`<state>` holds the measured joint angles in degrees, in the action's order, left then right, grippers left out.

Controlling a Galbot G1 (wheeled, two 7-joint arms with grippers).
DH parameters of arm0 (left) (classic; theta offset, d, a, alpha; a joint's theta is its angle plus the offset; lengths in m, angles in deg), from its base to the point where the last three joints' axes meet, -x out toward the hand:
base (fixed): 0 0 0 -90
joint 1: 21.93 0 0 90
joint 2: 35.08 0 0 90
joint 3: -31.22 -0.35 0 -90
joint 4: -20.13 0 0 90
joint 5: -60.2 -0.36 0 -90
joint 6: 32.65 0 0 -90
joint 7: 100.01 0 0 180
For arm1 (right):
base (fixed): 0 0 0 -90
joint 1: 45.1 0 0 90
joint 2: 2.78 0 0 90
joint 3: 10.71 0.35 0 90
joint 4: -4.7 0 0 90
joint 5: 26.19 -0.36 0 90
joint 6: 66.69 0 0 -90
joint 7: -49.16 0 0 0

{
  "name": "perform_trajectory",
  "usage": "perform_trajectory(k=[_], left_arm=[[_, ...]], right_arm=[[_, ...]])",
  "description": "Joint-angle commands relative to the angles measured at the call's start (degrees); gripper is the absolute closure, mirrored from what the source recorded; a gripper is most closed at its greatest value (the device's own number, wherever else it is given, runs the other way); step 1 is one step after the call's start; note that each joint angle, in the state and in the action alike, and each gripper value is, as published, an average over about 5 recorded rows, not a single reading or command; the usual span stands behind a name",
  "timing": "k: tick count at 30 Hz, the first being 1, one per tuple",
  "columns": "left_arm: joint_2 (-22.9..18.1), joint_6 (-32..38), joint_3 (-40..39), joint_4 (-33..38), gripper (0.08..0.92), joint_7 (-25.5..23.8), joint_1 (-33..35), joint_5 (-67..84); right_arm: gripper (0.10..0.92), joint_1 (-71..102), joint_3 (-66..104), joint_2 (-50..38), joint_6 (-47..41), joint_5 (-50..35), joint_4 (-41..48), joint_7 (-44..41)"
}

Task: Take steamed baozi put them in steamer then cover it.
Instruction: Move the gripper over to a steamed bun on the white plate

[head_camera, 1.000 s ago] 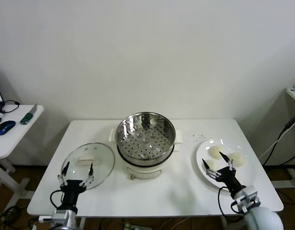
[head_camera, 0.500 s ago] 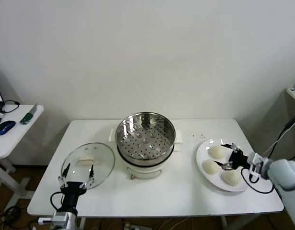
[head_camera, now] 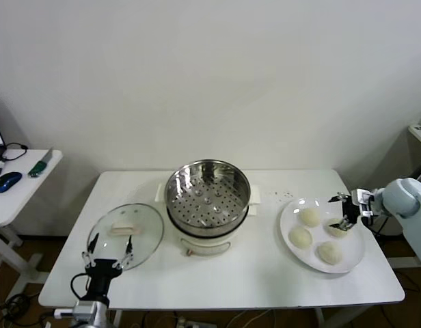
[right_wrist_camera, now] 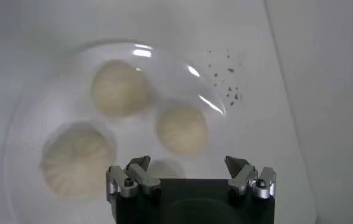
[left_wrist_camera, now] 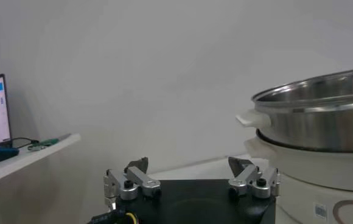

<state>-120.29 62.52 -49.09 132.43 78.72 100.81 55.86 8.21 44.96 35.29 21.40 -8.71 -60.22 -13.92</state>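
Right gripper (head_camera: pixel 343 212) fingers spread wide, empty, above smooth cream baozi (head_camera: pixel 301 236) on glossy white plate (head_camera: pixel 290 210), left gripper (head_camera: pixel 108 249) open, idle by domed glass lid (head_camera: pixel 125 236), perforated steel steamer (head_camera: pixel 207 191) between.

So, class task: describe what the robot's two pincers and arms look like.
Left pincer: black body, slim silver-and-black fingers, black cable looping beside the wrist. Right pincer: the same black-and-silver build, mounted on a rounded pale grey-white arm casing.
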Motion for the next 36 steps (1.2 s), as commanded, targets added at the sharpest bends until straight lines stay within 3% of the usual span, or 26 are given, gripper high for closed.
perform_trajectory(k=[1, 9, 32, 36], left_arm=[[0.1, -0.4, 0.2, -0.2, 0.177, 0.0, -0.3, 0.0], [0.2, -1.1, 0.7, -0.7, 0.177, 0.0, -0.8, -0.1], [0.7, -1.7, 1.4, -1.4, 0.177, 0.1, -1.3, -0.1], [0.7, -1.8, 1.3, -1.3, 0.177, 0.1, -1.2, -0.2]], right_arm=[[0.203, -16.6, -16.7, 4.8, 2.5, 3.9, 14.3, -4.0], [0.203, -19.4, -19.9, 12.5, 5.6, 5.0, 22.3, -4.0], [0.203, -21.2, -27.1, 19.6, 6.7, 3.3, 31.5, -4.2], [0.243, -21.6, -27.0, 20.1, 7.1, 3.5, 32.1, -4.4]])
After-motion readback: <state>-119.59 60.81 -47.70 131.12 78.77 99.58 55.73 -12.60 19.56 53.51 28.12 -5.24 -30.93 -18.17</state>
